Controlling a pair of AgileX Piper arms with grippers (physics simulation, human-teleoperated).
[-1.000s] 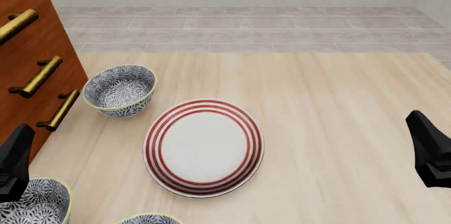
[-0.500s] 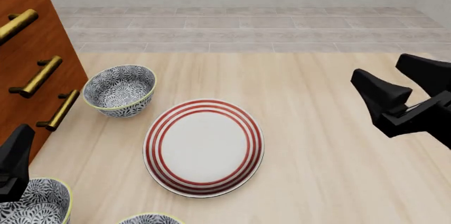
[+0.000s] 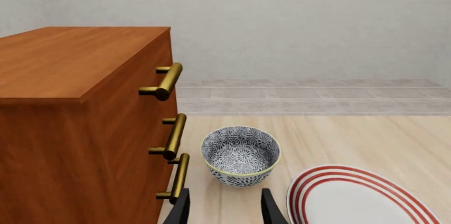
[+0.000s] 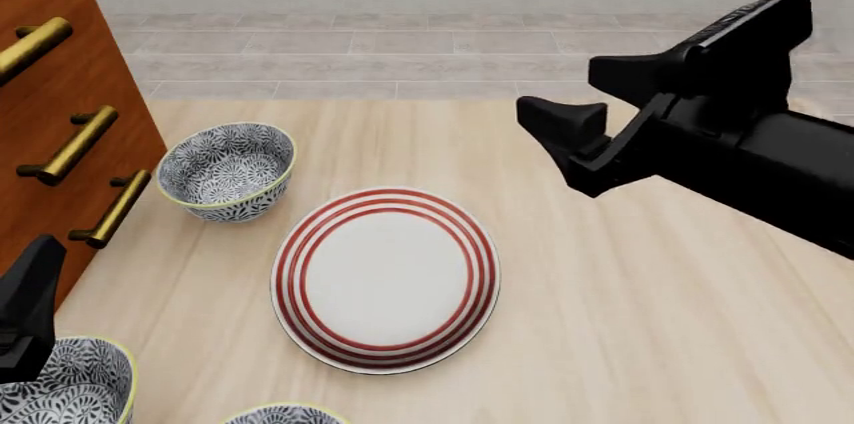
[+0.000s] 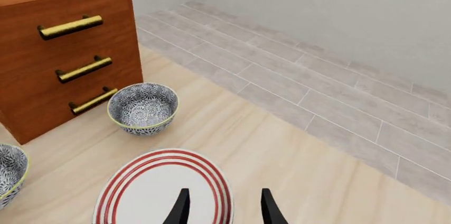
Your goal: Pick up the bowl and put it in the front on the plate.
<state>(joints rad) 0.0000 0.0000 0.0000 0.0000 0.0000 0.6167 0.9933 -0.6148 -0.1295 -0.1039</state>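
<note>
Three blue-and-white floral bowls show in the front view. One bowl [image 4: 226,172] [image 3: 241,155] [image 5: 143,109] stands by the drawers, behind and left of the red-ringed white plate [image 4: 386,279] [image 3: 359,198] [image 5: 164,189]. A second bowl [image 4: 56,384] [image 5: 6,172] sits at the near left corner, and a third bowl [image 4: 283,414] peeks in at the near edge. My right gripper [image 4: 590,109] [image 5: 223,209] hangs open and empty, high above the table to the right of the plate. My left gripper [image 4: 30,299] [image 3: 225,211] is open and empty, low at the near left, over the second bowl.
A brown wooden drawer cabinet [image 4: 54,114] [image 3: 77,118] [image 5: 63,49] with brass handles [image 4: 70,146] stands along the left side, close to the far bowl. Light wooden tabletop [image 4: 641,324] spreads to the right of the plate. A tiled floor [image 4: 467,54] lies beyond the table's far edge.
My right arm has swung up and leftwards from the right edge to high over the table, right of the plate. Left gripper, bowls and plate have not moved.
</note>
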